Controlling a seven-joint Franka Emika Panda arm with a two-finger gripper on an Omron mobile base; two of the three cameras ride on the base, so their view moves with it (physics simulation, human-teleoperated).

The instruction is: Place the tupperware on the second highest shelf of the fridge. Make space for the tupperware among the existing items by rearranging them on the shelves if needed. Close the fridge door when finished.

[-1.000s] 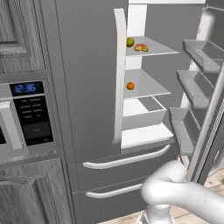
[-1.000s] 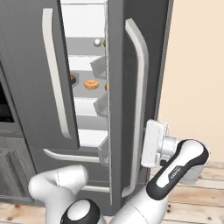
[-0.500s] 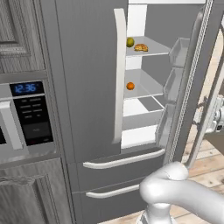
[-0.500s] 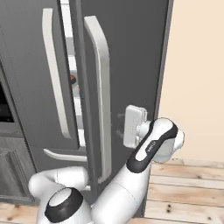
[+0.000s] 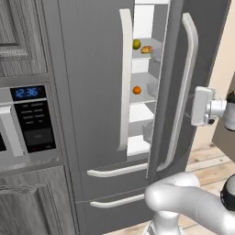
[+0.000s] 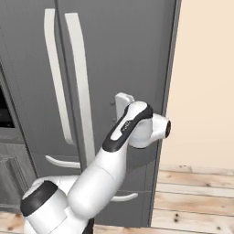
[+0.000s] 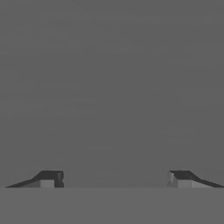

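While hand [image 7: 113, 178] gapes, fridge [image 5: 92, 82] ajar

In the left base view, the way into the fridge [image 5: 92, 92] is a narrow vertical slot at upper centre, between the shut left door's white handle [image 5: 125, 78] and the right door [image 5: 193, 69], which is swung almost closed. Through the slot, a yellow-green fruit [image 5: 136, 44] and a brown pastry [image 5: 147, 49] sit on an upper shelf [image 5: 143, 56], a small orange [image 5: 137, 90] on the shelf below. In the hand view the gripper [image 7: 114, 178], jaws spread wide with nothing between them, faces flat grey door surface close ahead. At the right of the right base view, bare beige wall [image 6: 205, 82] leaves open room.
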